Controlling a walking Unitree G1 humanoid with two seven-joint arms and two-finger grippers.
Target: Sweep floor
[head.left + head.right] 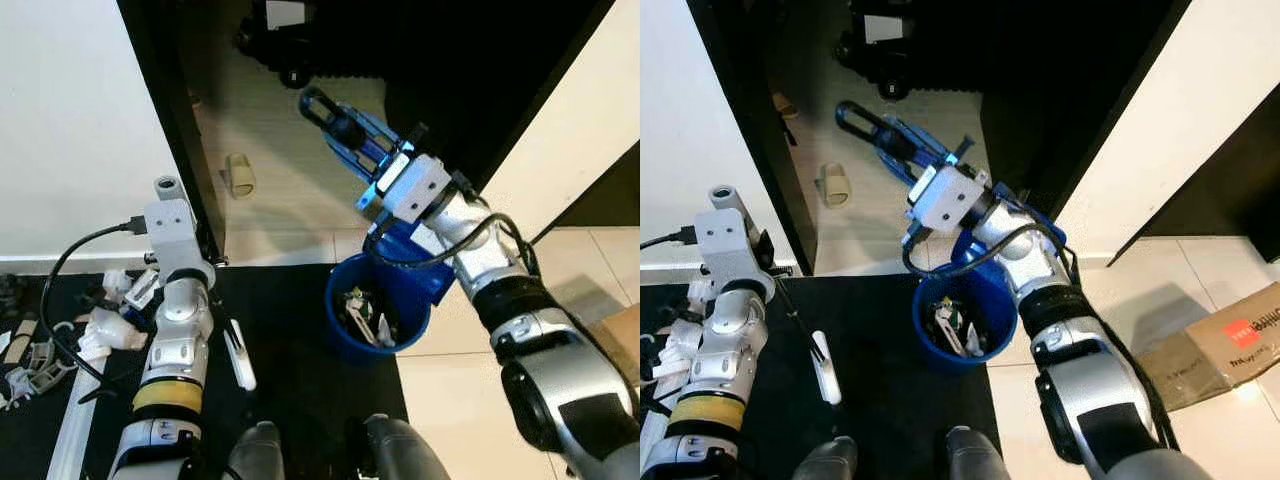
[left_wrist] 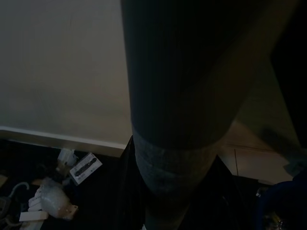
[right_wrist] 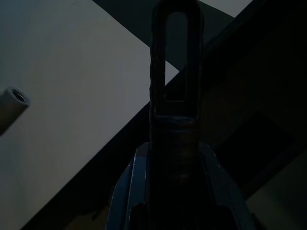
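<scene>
Blue dustpan tilts over the bin, handle up-forward, pinched by the right pincer.

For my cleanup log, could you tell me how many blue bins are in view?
1: a blue bin holding litter stands on the floor below the right gripper. Others may be hidden.

head views bright, sharp (wrist views dim, murky).
</scene>
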